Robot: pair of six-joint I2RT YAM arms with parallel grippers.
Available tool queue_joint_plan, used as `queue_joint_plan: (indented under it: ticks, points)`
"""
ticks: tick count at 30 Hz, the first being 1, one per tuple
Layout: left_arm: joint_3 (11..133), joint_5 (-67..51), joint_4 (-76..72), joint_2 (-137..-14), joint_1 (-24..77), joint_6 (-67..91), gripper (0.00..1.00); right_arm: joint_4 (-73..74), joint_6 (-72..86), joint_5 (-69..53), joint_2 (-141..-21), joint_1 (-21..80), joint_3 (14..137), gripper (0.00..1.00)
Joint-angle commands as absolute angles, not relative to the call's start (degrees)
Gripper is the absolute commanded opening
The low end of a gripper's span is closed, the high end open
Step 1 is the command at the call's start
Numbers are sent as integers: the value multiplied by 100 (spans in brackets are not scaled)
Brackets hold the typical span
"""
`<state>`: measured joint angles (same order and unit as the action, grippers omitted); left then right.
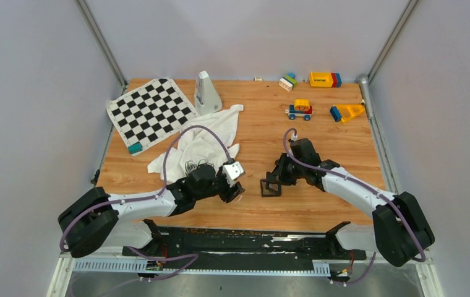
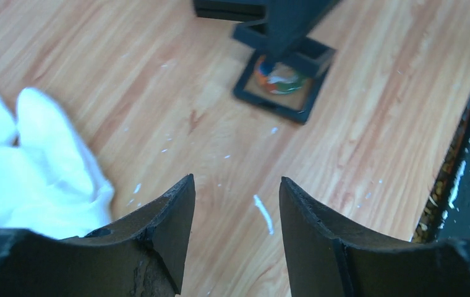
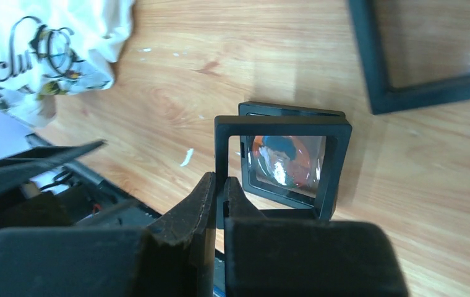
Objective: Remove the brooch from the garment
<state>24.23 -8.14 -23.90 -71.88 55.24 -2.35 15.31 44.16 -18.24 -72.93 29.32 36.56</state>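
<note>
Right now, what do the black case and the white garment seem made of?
Black case: probably rigid plastic, matte frame, clear glossy window catching glare. White garment: soft matte fabric, judging by its crumpled folds.

Table: light wood-grain tabletop (image 1: 257,124).
Near left gripper (image 2: 237,185): crumpled white printed garment (image 1: 205,142), just beyond it.
At right gripper (image 3: 219,198): small black square frame case (image 3: 282,127).
Far beyond both: chequered black-and-white mat (image 1: 151,111); white pyramid (image 1: 206,94), perhaps a metronome; colourful plastic toys (image 1: 299,110).
</note>
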Motion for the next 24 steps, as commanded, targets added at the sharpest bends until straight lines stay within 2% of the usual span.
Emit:
queue_joint_plan:
  ticks: [1,5,8,11,14,22,24]
  points:
    - [2629,-447,-2005,-6584,5210,467,60,2339,4232,-919,-7019,2909,3891,0]
    - [2544,-303,-1738,-6147,4937,765,61,2778,4324,-480,-6996,2909,3928,3]
    - [2520,-225,-1590,-5929,4788,928,62,2977,4376,-249,-6968,2909,3922,14]
    - [2550,-105,-1444,-5835,4690,1036,62,3063,4351,-144,-6791,2909,3910,31]
    - [2607,109,-1229,-5718,4554,1158,62,3188,4317,-68,-6543,2909,3988,41]
    - [3512,1133,816,-5055,4147,1802,61,3392,4163,239,-6294,3228,4445,59]
    - [3643,1344,1272,-4871,3921,1978,62,3393,4157,398,-6361,3486,4636,61]
